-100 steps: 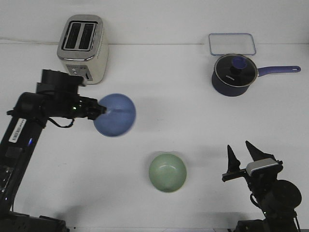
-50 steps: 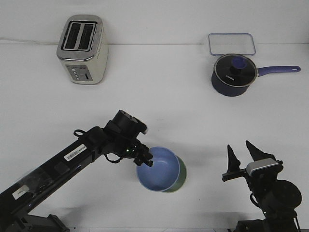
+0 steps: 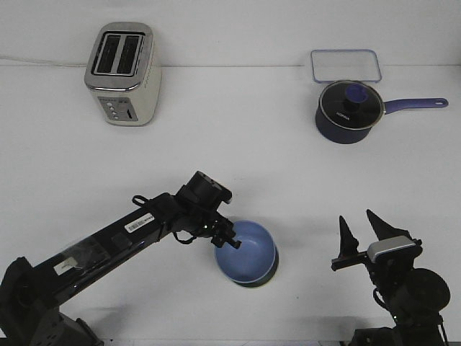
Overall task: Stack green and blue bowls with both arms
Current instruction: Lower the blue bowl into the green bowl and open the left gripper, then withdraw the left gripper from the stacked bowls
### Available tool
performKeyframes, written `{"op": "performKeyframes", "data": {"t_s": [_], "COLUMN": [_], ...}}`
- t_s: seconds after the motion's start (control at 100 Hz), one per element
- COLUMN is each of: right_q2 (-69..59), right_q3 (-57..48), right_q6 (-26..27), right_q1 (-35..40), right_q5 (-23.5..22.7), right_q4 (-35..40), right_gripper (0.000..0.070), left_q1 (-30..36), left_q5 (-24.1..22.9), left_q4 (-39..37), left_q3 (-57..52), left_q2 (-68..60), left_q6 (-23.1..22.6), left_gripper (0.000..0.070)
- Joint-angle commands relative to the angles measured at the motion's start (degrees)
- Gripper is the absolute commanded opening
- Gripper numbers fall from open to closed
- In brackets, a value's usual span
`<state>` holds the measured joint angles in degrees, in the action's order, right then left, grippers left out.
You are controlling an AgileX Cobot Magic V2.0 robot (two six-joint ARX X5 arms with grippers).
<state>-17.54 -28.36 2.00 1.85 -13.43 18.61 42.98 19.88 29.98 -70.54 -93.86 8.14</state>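
The blue bowl [image 3: 249, 251] sits inside the green bowl [image 3: 268, 277], which shows only as a thin green edge at the lower right under it. My left gripper [image 3: 229, 240] reaches in from the left and is shut on the blue bowl's left rim. My right gripper [image 3: 360, 234] is open and empty, pointing up near the front right of the table, well to the right of the bowls.
A silver toaster [image 3: 122, 73] stands at the back left. A dark navy pot with a glass lid [image 3: 348, 110] and a long handle stands at the back right, with a clear rectangular container [image 3: 346, 65] behind it.
My left arm carried the blue bowl from beside the toaster down and right, then set it onto the green bowl. The right arm has not moved.
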Motion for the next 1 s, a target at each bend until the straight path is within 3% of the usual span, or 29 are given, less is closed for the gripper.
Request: {"op": "performKeyframes", "data": {"t_s": [0.0, 0.04, 0.14, 0.19, 0.39, 0.48, 0.58, 0.68, 0.85, 0.99], "right_q2": [-0.13, -0.13, -0.13, -0.13, -0.13, -0.13, -0.13, -0.13, -0.13, -0.07], "right_q3": [-0.44, -0.44, -0.44, -0.44, -0.44, -0.44, -0.44, -0.44, -0.44, -0.44], "right_q6": [0.81, 0.81, 0.81, 0.81, 0.79, 0.81, 0.81, 0.81, 1.33, 2.71], "right_q1": [0.13, 0.13, 0.13, 0.13, 0.11, 0.11, 0.11, 0.11, 0.04, 0.04], "right_q5": [-0.04, -0.04, -0.04, -0.04, -0.04, -0.04, -0.04, -0.02, 0.59, 3.08], "right_q4": [-0.52, -0.46, -0.39, -0.42, -0.35, -0.35, -0.33, -0.35, -0.37, -0.24], "right_gripper": [0.0397, 0.0398, 0.0397, 0.0397, 0.0398, 0.0397, 0.0397, 0.0397, 0.0397, 0.0397], "left_q1": [0.98, 1.18, 1.79, 1.77, -0.15, -2.69, -7.15, -12.96, -24.74, -31.71], "left_q5": [0.50, 0.52, 0.52, 0.52, -1.75, -9.35, -18.36, -22.86, -23.43, -23.32], "left_q4": [-0.52, -0.61, -0.96, -0.94, 0.50, 1.68, 0.81, 0.17, -0.48, -9.25], "left_q3": [-0.83, -0.83, -0.87, -0.98, -3.32, -4.96, -5.07, -5.07, -4.31, 3.96], "left_q2": [-0.96, -0.96, -0.87, -0.66, 2.75, 6.73, 12.83, 18.80, 27.65, 37.83], "left_q6": [-0.13, -0.09, 0.09, 0.20, 0.31, -0.20, -1.60, -3.58, -6.21, -7.13], "left_gripper": [0.0020, 0.0066, 0.0320, 0.0382, 0.0386, 0.0402, 0.0471, 0.0470, 0.0458, 0.0458]}}
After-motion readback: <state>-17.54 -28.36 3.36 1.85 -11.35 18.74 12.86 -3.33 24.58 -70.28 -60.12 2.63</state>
